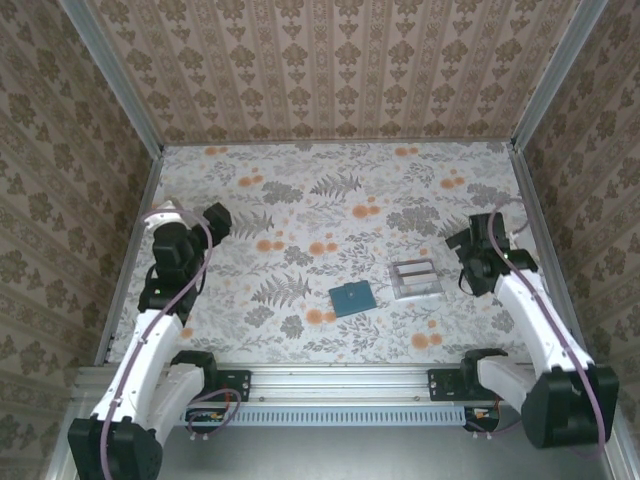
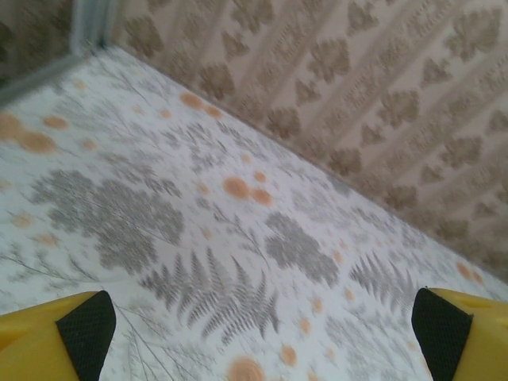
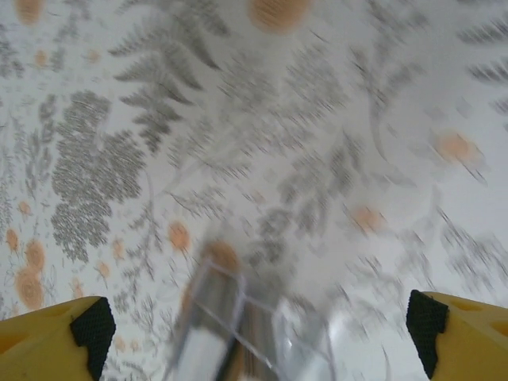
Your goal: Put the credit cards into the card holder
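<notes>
Holds left fingers (image 2: 86, 332) wide apart above patterned surface (image 2: 159, 119); holds right fingers (image 3: 89, 337) apart near blurred shape, probably card holder (image 3: 230, 333).

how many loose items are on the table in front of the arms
2. A dark teal wallet lies near the middle of the table; the clear card holder sits just to its right, apart from it. Cards may be hidden inside the wallet.

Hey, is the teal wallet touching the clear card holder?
Apart. The top external view shows a strip of bare tablecloth between the teal wallet and the clear card holder, which sits to its right.
</notes>
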